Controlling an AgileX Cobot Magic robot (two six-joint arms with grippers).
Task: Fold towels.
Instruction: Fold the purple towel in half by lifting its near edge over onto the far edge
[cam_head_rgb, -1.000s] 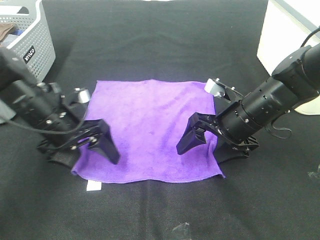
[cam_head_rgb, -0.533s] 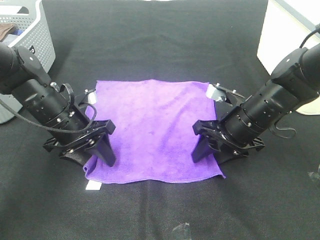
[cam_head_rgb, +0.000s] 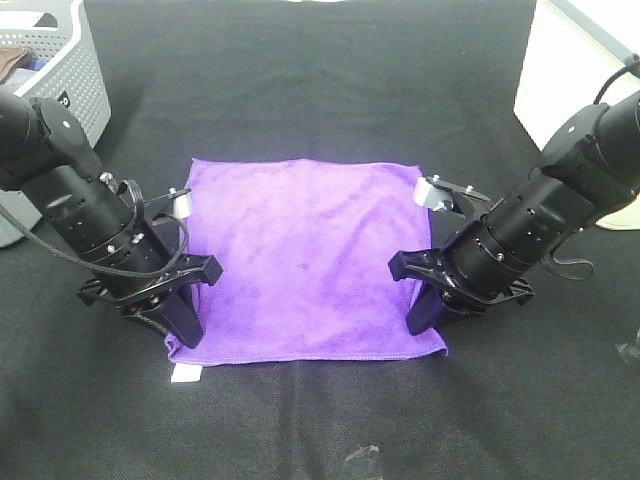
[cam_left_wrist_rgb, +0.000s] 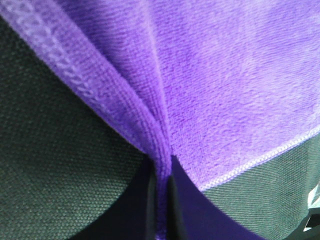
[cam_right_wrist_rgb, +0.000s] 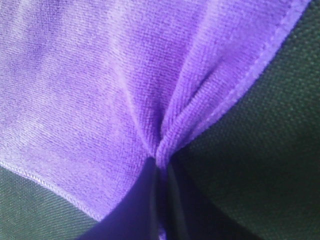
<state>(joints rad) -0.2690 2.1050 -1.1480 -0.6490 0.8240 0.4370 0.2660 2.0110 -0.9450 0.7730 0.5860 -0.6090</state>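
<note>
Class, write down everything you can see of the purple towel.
The purple towel is a square, fluffy microfibre cloth with a stitched hem, lying spread flat on the black tabletop. A small white tag sticks out at its near left corner. The left gripper and right gripper each pinch a near corner's edge, puckering the fabric there.

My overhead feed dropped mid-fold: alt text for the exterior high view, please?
A purple towel lies flat on a black tabletop, with the left gripper shut on its near left corner and the right gripper shut on its near right corner. A grey perforated basket sits at the far left edge.
</note>
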